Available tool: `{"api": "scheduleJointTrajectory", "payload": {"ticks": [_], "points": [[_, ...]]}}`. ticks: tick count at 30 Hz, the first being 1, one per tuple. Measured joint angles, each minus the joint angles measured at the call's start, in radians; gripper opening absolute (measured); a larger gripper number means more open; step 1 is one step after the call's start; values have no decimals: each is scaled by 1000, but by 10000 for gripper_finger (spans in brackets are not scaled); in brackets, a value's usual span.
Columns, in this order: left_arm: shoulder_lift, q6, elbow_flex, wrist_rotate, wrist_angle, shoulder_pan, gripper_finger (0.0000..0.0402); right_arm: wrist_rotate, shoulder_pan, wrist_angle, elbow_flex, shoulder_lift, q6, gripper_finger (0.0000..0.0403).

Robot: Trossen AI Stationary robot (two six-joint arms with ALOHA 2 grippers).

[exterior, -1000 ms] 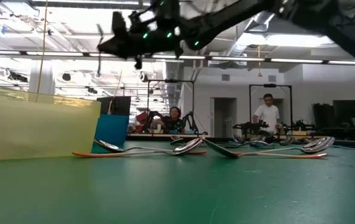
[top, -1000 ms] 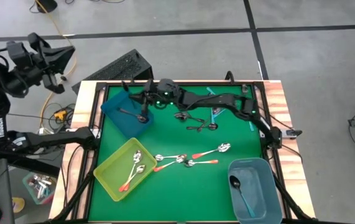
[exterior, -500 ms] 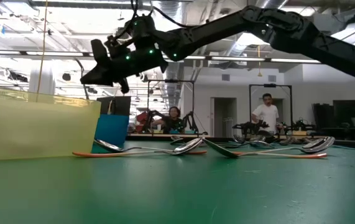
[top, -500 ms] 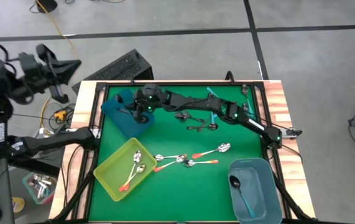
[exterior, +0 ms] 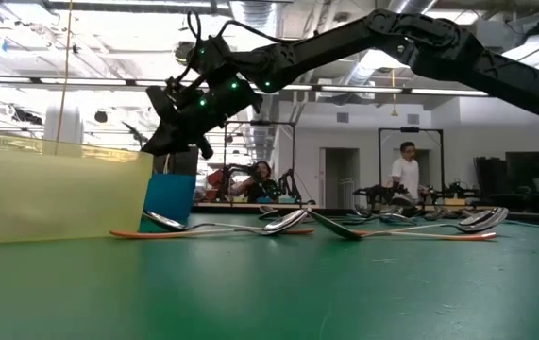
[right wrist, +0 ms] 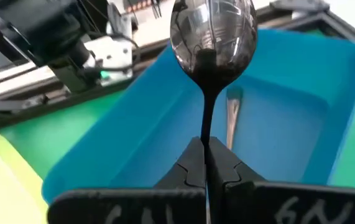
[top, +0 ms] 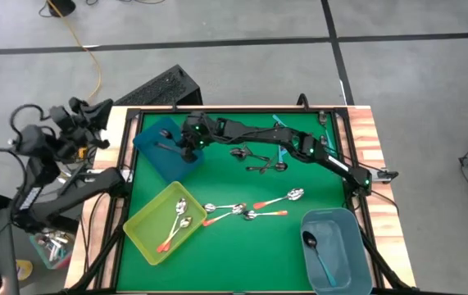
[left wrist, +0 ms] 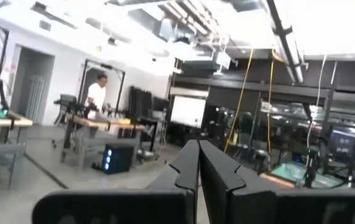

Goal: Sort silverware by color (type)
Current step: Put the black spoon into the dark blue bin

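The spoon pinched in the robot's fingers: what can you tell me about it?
The spoon is all dark, glossy metal, with a rounded bowl that mirrors the room and a thin stem. The right gripper is shut on the stem, bowl pointing away from it. It hangs over the blue bin, where another spoon already lies on the floor; the two are apart.

In the high view the right gripper [top: 186, 149] is hiding only part of the dark spoon [right wrist: 212, 38] it is gripping, and part of the blue bin [top: 153, 146].
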Motion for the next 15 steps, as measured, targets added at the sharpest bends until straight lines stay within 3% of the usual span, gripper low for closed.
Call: {"api": "scheduleJointTrajectory", "payload": {"ticks": [5, 15], "points": [[-102, -44, -94, -74, 6, 0, 0, 13, 0, -13, 0, 5, 1, 5], [-227, -77, -234, -122, 13, 0, 0, 13, 0, -79, -1, 14, -6, 6]]}}
